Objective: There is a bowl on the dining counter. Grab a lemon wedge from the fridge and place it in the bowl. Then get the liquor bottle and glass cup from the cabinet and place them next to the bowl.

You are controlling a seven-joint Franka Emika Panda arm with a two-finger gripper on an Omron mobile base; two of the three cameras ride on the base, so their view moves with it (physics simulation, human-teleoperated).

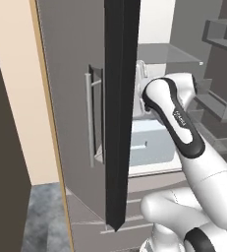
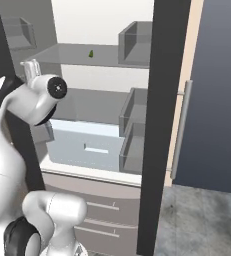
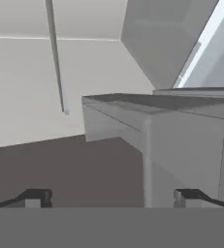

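Observation:
The fridge (image 1: 68, 98) stands with both doors swung open, and my arm reaches into it at mid height. On the upper glass shelf (image 2: 77, 55) lies the lemon wedge (image 2: 91, 53), tiny and yellow-green, well to the right of my hand and a little higher. My gripper (image 2: 31, 65) points left near the left end of that shelf; it also shows as a pale shape behind the door edge (image 1: 141, 71). In the hand view the gripper (image 3: 112, 197) is open, its fingertips (image 3: 38, 197) far apart with nothing between them. A grey door bin (image 3: 181, 145) lies close ahead.
The dark edge of the left door (image 1: 120, 113) hangs close to my elbow. The right door's edge (image 2: 162, 125) and its door bins (image 2: 134, 125) border the opening. A pale blue crisper drawer (image 2: 87, 145) sits below, with two drawer fronts (image 2: 102, 210) under it.

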